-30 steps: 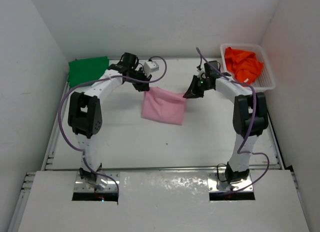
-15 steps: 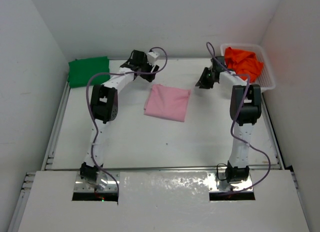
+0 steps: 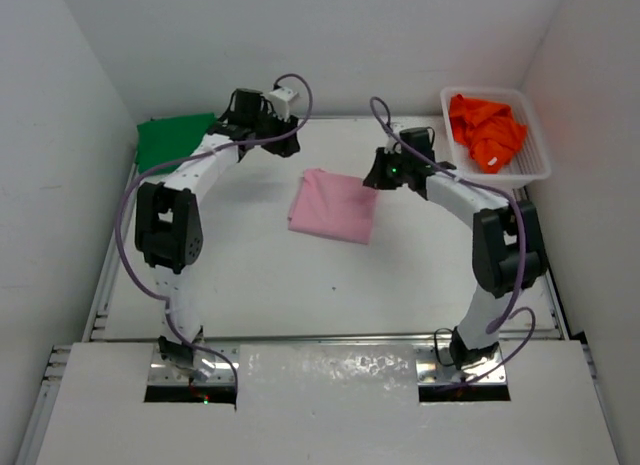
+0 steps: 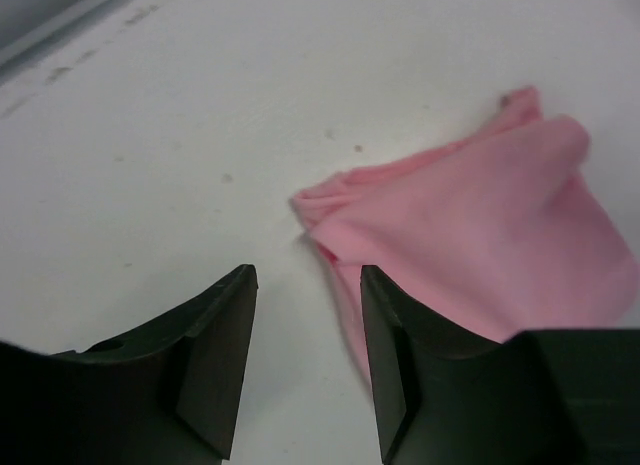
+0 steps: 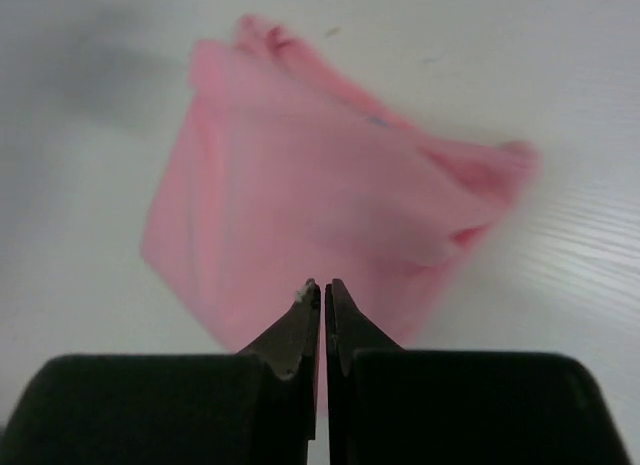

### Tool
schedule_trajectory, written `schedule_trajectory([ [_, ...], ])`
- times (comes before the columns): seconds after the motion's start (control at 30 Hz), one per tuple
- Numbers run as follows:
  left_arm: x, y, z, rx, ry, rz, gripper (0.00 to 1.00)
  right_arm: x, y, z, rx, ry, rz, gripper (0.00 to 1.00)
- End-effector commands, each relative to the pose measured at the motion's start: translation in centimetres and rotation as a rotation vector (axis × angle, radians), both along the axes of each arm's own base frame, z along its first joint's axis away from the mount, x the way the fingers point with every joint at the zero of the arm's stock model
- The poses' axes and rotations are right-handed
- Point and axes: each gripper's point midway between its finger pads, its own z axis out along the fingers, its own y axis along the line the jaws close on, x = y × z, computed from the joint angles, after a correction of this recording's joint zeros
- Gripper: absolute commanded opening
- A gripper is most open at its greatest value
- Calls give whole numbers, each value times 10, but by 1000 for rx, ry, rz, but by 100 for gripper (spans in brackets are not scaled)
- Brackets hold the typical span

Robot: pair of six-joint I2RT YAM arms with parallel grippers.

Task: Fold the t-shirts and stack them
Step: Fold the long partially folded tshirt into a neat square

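Observation:
The pale pink t-shirt [image 3: 335, 207] lies folded flat on the white table, free of both grippers. My left gripper [image 3: 275, 143] hovers beyond its far left corner, open and empty; in the left wrist view its fingers [image 4: 305, 275] frame bare table beside the pink cloth [image 4: 480, 235]. My right gripper [image 3: 371, 180] hangs over the shirt's far right corner, shut with nothing between the fingers [image 5: 323, 283], the pink shirt [image 5: 320, 185] below it. The green t-shirt [image 3: 175, 140] lies folded at the far left. The orange t-shirt [image 3: 485, 130] is crumpled in the basket.
A white lattice basket [image 3: 535, 165] stands at the far right corner. Walls close in the table on the left, back and right. Purple cables loop off both arms.
A second ago both grippers held the pink shirt up by its far corners; it has been let go and lies flat. The left gripper rose and moved toward the far side, the right swung out and returned shut.

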Motion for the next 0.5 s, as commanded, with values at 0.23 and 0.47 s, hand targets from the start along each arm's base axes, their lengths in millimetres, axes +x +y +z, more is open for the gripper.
schedule_trajectory([
  [0.23,-34,-45,-112,-11,187,-44,44,64,35,-45,321,-17,-54,0],
  [0.47,-39,-32,-153,63,244,11,43,100,-5,-63,380,-24,-219,0],
])
